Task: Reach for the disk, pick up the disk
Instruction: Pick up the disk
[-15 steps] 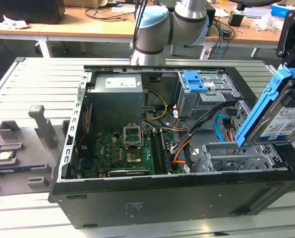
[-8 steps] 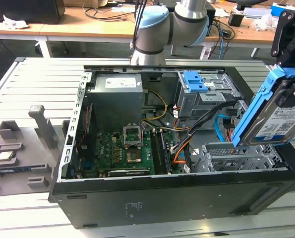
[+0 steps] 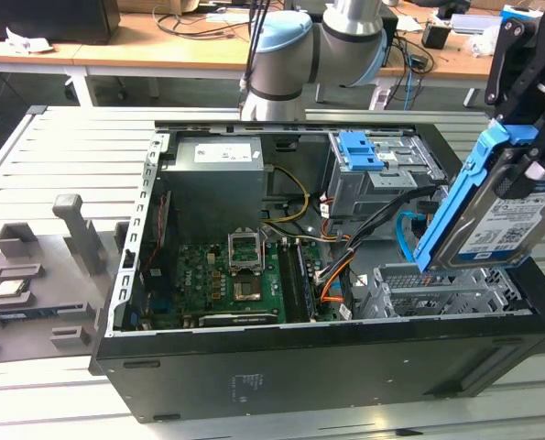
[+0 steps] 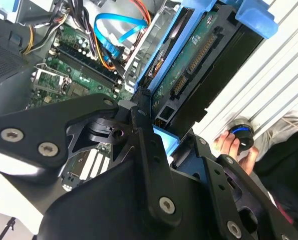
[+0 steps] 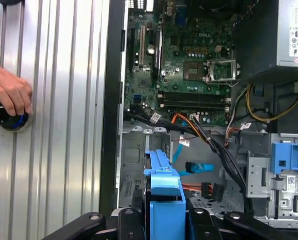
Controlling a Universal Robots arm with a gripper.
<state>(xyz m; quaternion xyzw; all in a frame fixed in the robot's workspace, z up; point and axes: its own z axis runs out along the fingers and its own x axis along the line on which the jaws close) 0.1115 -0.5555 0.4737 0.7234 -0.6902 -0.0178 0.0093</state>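
Exterior view: gripper (image 3: 519, 137) fingers clamped on the disk (image 3: 494, 215), held tilted, clear above the open computer case (image 3: 345, 348), lifted out.
Second wrist view: disk (image 4: 189, 70) connector edge faces camera.
First wrist view: blue rail (image 5: 164, 192) between fingers; a hand (image 5: 8, 90) on the worktop (image 5: 63, 150).

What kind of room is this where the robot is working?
Probably a robotics lab or workshop. A robot arm stands over an opened computer case on a slatted metal table, its gripper holding the disk. Behind are desks strewn with cables.
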